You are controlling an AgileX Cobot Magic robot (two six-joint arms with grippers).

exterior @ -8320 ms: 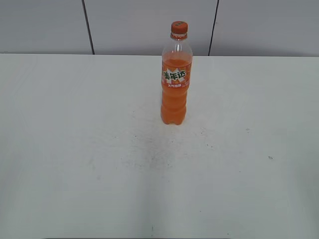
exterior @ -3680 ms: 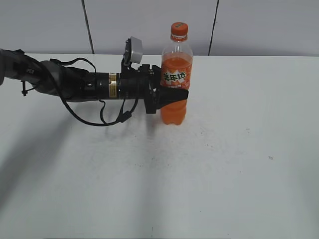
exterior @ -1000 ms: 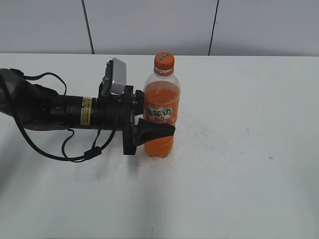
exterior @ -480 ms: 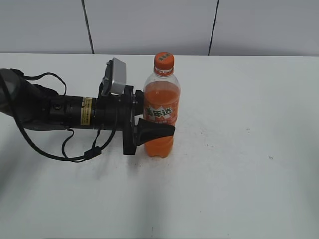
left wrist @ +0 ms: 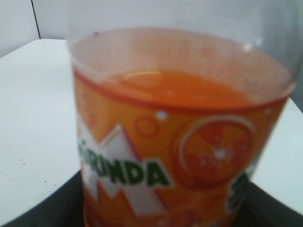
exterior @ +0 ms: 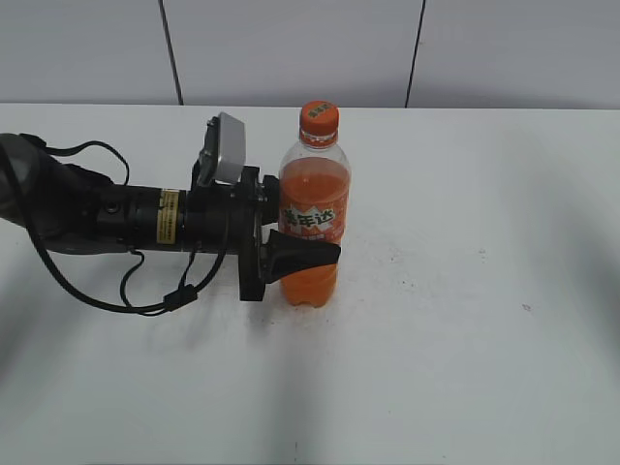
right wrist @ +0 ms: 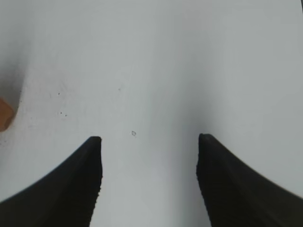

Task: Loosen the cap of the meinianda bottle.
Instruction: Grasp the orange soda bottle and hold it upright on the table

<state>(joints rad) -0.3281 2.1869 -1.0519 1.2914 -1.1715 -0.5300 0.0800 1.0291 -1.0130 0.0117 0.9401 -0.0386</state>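
The meinianda bottle [exterior: 313, 218] stands upright on the white table, full of orange liquid, with its orange cap [exterior: 319, 116] on top. My left gripper [exterior: 302, 255] reaches in from the left and is shut on the bottle's lower body, just below the label. In the left wrist view the bottle's label [left wrist: 175, 156] fills the frame, with the dark fingers [left wrist: 40, 213] at both lower corners. My right gripper [right wrist: 149, 138] is open and empty above bare table. It is out of the exterior view. A sliver of orange [right wrist: 4, 113] shows at its view's left edge.
The white table [exterior: 465, 320] spreads around the bottle. A grey panelled wall [exterior: 291, 48] runs along the table's far edge. The left arm [exterior: 107, 221] and its cables lie low across the table's left side.
Since 3.7 s ago the left gripper has carried the bottle nearer and a little left. In the last second only the shadow at the table's right side has visibly moved.
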